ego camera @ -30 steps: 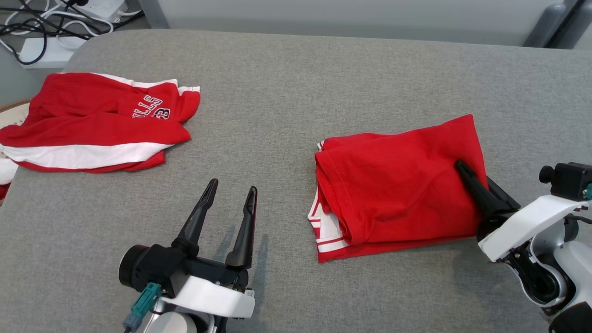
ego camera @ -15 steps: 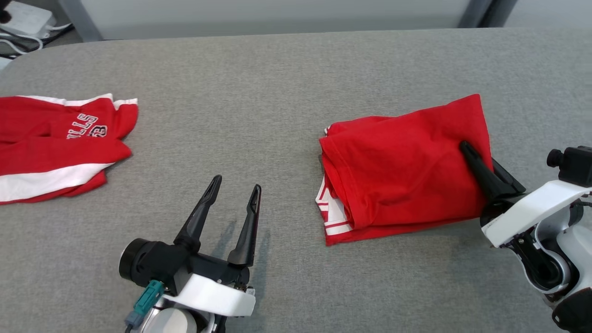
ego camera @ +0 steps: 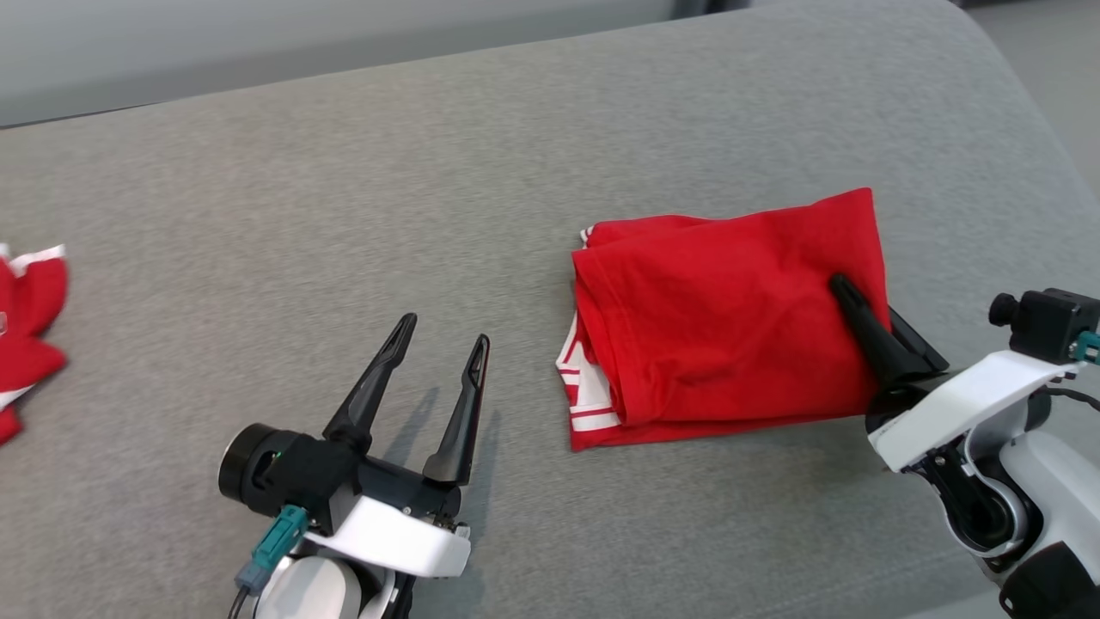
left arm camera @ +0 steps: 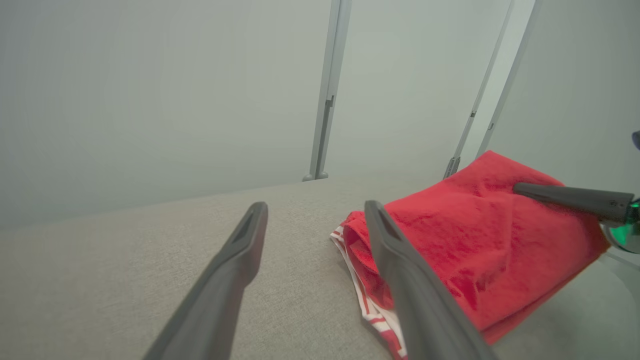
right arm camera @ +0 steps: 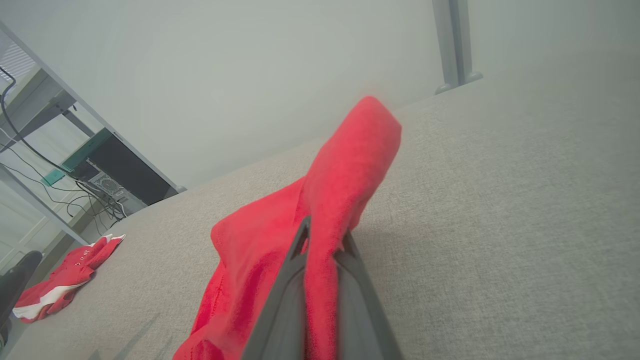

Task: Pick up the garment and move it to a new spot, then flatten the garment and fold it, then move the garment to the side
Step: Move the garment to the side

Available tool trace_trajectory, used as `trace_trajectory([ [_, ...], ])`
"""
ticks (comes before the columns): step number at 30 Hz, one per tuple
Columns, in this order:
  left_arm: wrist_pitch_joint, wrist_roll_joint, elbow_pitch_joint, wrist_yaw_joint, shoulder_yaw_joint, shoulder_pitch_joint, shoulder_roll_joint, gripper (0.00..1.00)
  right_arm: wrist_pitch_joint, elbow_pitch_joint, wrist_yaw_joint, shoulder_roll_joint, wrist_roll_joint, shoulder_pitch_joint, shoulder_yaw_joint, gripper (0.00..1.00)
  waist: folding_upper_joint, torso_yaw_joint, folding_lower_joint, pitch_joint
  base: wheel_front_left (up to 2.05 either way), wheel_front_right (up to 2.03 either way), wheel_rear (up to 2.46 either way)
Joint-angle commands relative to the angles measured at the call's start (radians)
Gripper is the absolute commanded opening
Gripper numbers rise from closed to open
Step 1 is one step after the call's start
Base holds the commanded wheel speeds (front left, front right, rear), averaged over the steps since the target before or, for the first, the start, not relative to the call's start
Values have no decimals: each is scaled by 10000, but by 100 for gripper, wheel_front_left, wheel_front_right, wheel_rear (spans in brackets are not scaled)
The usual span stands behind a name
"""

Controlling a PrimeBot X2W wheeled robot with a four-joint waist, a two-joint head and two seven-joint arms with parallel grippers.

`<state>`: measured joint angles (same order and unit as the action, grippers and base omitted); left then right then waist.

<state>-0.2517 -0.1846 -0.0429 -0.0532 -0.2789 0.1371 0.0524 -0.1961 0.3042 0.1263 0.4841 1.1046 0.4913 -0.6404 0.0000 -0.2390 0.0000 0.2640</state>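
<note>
Right gripper (ego camera: 846, 292): pinching edge of folded garment (ego camera: 713, 335).
Left gripper (ego camera: 445, 329): spread, empty.
Risk: dragging unfolds loose layers ahead of it.

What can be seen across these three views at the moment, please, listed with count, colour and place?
folded garment: one, red with white stripes at one edge, lying right of centre on the padded surface.
second garment: one, red and white, crumpled at the head view's left edge.
padded surface: one, grey fabric, beneath both garments.
upright posts: several, grey, against the pale wall behind.
computer case: one, dark, under a desk beyond the surface.
left gripper: one, dark fingers, open, above bare surface left of the folded garment.
right gripper: one, dark fingers, shut on the folded garment's right edge.
</note>
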Motion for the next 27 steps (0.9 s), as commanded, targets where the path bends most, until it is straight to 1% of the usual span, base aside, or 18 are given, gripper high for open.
trace_trajectory([
  [1, -101, 109, 216, -69, 310, 511, 57, 100, -209, -175, 44, 145, 95, 190, -126, 0, 0, -541, 0, 113, 0, 0, 0],
  [8, -101, 220, 155, -125, 276, 603, 156, 100, -424, -17, 44, 98, 287, 372, -397, 0, 0, -1299, 0, 319, 0, 0, 0],
  [13, -96, 296, 157, -162, 170, 763, 236, 100, -512, 228, 44, 266, 284, 831, -518, 0, 0, -1434, 0, 670, 0, 0, 0],
  [19, 120, 436, 388, -220, -31, 1070, 382, 100, -521, 1015, 44, 757, -414, 2472, -996, 0, 0, -1150, 0, 1387, 0, 0, 0],
  [20, 120, 436, 388, -220, -31, 1070, 382, 100, -521, 1015, 44, 757, -414, 2472, -996, 0, 0, -1150, 0, 1387, 0, 0, 0],
  [22, 199, 486, 543, -230, -88, 1183, 425, 100, -518, 1360, 44, 940, -687, 3154, -1170, 0, 0, -970, 0, 1680, 0, 0, 0],
  [27, 358, 874, 1413, -178, -335, 1501, 552, 100, -581, 2294, 44, 1237, -1238, 4736, -1419, 0, 0, -511, 0, 2441, 0, 0, 0],
])
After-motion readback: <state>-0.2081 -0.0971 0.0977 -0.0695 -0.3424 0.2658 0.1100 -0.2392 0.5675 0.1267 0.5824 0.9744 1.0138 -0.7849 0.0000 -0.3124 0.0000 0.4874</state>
